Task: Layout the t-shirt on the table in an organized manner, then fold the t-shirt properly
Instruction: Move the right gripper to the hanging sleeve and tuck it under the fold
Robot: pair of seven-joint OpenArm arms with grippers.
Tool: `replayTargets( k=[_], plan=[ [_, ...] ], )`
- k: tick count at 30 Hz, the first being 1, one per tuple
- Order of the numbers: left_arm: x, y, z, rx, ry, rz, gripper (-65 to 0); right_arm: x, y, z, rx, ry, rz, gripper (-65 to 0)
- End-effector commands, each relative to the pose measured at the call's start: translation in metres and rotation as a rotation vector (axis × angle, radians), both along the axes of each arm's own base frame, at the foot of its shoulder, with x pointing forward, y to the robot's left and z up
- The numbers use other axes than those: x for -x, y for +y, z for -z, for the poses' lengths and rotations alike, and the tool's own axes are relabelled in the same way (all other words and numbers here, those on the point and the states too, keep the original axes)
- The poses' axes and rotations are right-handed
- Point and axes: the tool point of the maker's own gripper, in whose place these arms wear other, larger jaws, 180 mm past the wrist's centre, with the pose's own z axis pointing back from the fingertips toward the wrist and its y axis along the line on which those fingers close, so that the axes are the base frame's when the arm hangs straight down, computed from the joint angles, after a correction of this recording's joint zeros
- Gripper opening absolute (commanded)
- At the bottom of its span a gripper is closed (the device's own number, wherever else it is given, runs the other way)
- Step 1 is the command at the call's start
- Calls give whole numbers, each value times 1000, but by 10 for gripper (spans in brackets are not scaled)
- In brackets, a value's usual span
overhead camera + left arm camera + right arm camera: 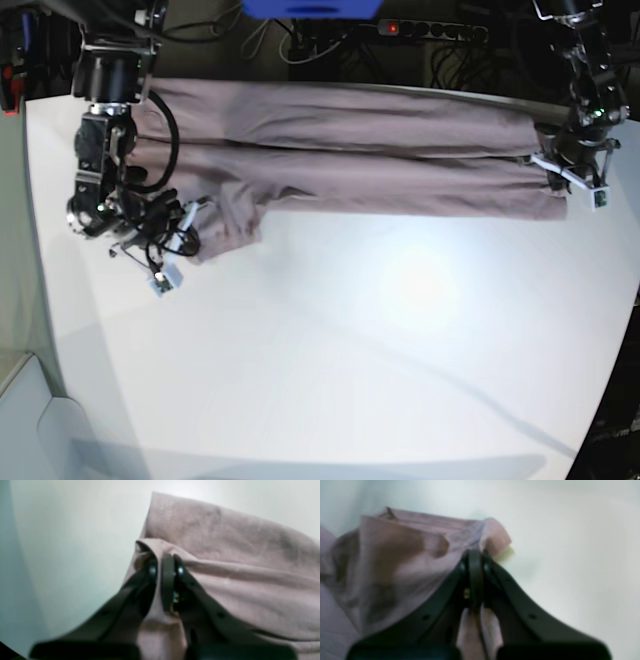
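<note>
Stretching along the far edge of the white matte table [330,350], the wrinkly mauve-pink cloth t-shirt [350,150] lies half-gathered. Both the left gripper [166,567] and right gripper [475,562] are clamped on its ends. Spreading it flat likely calls for lifting evenly and keeping gentle tension, without tugging either pinch free.

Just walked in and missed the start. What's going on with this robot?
A two-armed robot is handling a pink t-shirt on a white table. The left gripper is shut on one end of the cloth and the right gripper is shut on the other end. The shirt lies stretched between them along the far side of the table, bunched into long folds, not yet laid flat or neatly folded.
</note>
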Motion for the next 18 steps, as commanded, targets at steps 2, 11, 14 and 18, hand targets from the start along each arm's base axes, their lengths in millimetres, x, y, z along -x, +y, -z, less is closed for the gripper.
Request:
replayTargets(
  k=[2, 11, 14, 18],
  plan=[
    [-5, 8, -11, -25, -25, -2, -648, -13, -12, -42, 46, -121, -2, -650],
    [-5, 8, -11, -25, -25, -2, -648, 45, -21, -106, 215, -255, -12, -650],
    [-10, 8, -13, -25, -34, -3, -648, 66, -38, -90, 228, -193, 31, -650],
    [-9, 8, -11, -22, -31, -5, -648, 93, -61, -74, 249, -128, 86, -650]
  ],
)
